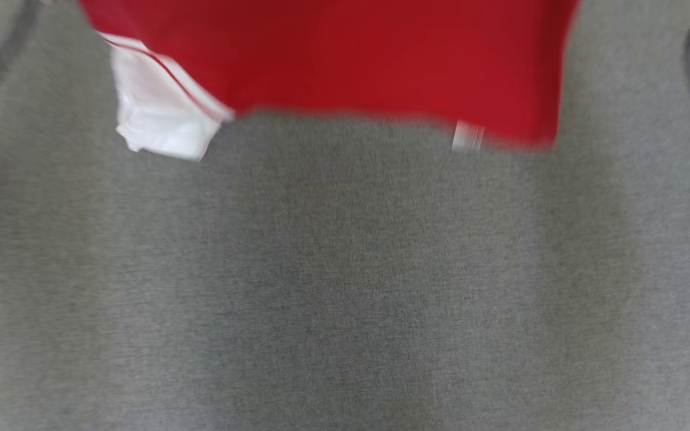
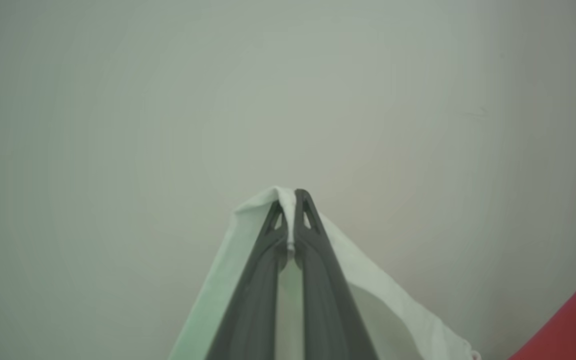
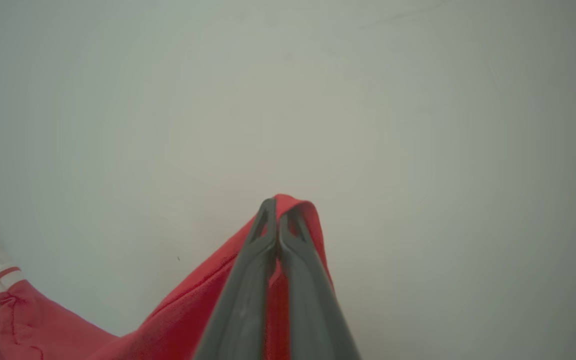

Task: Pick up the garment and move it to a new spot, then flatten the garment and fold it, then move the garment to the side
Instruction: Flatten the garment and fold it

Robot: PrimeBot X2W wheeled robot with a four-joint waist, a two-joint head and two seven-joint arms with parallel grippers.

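A: Start big. What's under it all?
B: A grey surface (image 1: pixel 345 287), broad and plain. The garment (image 1: pixel 345 54) hangs across the top of the head view. It is red with a blurred lower hem, and I judge it lifted clear of the surface rather than lying on it.
A: Details on it?
B: A white sleeve (image 1: pixel 159 114) droops at its left corner, and a small label (image 1: pixel 468 136) shows at the hem toward the right.
A: And the grippers?
B: The left gripper (image 2: pixel 290 200) has its fingers pressed together on a fold of white cloth. The right gripper (image 3: pixel 278 207) is pinching red cloth the same way, right at the tips.
A: What worries you?
B: Both holds are thin, near the fingertips. A quick swing to the new spot could tug a fold free, and that corner would drop and bunch. The left hold is on the sleeve, I think, not the body, so the garment may land skewed and need more flattening. Pulling the arms too far apart could also drag the cloth out of a pinch
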